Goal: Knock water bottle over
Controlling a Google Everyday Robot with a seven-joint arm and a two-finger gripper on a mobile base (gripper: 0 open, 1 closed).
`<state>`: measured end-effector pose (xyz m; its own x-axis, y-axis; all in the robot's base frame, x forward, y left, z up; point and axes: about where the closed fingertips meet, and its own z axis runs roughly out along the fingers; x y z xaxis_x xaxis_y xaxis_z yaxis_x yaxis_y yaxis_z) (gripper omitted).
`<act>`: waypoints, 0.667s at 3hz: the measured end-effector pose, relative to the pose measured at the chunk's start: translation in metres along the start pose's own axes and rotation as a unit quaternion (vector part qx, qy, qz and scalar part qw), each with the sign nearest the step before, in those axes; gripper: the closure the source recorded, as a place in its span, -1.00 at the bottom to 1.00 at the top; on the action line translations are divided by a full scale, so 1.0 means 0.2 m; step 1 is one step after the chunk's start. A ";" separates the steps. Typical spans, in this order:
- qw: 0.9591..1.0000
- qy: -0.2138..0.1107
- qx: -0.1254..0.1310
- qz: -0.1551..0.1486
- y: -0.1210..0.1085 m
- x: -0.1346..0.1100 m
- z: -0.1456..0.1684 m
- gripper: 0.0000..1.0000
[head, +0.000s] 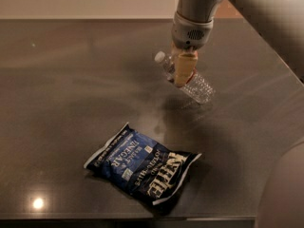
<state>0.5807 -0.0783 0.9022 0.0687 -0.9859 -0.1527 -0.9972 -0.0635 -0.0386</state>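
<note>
The water bottle (198,86), clear and ribbed with a white cap (159,57), is held tilted above the dark table (71,80). Its cap points to the back left and its base to the front right. My gripper (182,78) hangs from the arm at the top of the view. Its beige fingers (184,66) are apart but look like a single tapered tip. The tip sits over the bottle's middle and hides the label band. It holds the bottle.
A blue chip bag (142,165) lies flat near the table's front edge. The table's right edge (285,65) runs diagonally behind the arm. The robot's grey body (282,194) fills the lower right corner. A red sliver of the apple shows behind the gripper's fingers.
</note>
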 end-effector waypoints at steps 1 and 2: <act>0.999 0.021 -0.021 -0.033 0.03 -0.01 0.08 -0.30; 0.997 0.030 -0.039 -0.057 0.06 -0.02 0.15 -0.77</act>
<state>0.5699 -0.0699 0.8722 0.1827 -0.9789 -0.0918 -0.9823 -0.1857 0.0249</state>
